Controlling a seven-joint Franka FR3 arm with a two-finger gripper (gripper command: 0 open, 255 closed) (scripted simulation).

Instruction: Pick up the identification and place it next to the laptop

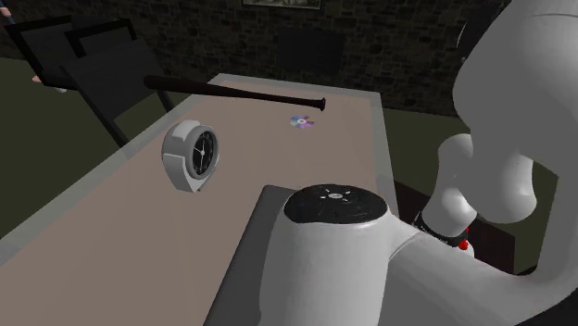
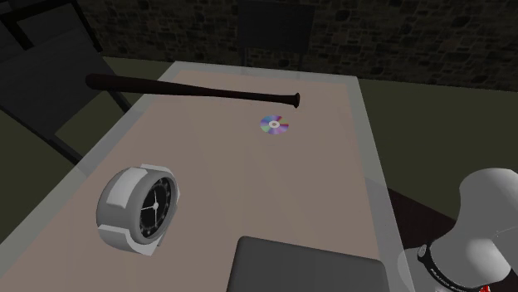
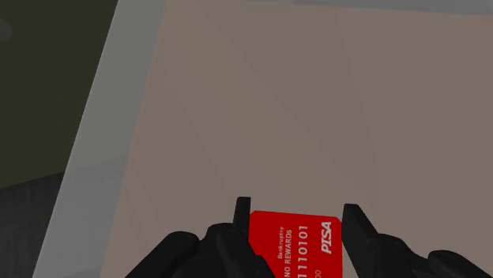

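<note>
Our black two-finger gripper [image 3: 296, 208] pinches the red printed card [image 3: 294, 241] by its side edges, apparently above the beige tabletop [image 3: 276, 95], ready for carrying to the dark grey laptop [image 2: 307, 265].

On the surface [image 2: 332, 191] a bat [image 2: 191, 89] lies across the far end, one end overhanging the second exterior view's left side. A disc [image 2: 274, 125] lies just before the bat's other end. A clock [image 2: 139, 207] stands nearer, toward that view's left, with a laptop [image 2: 307, 265] to its right at the near edge. A chair [image 2: 50, 83] stands beyond the left side. A card [image 3: 296, 241] sits between the gripper [image 3: 297, 212] fingers, touching both, over the surface near its edge.
</note>
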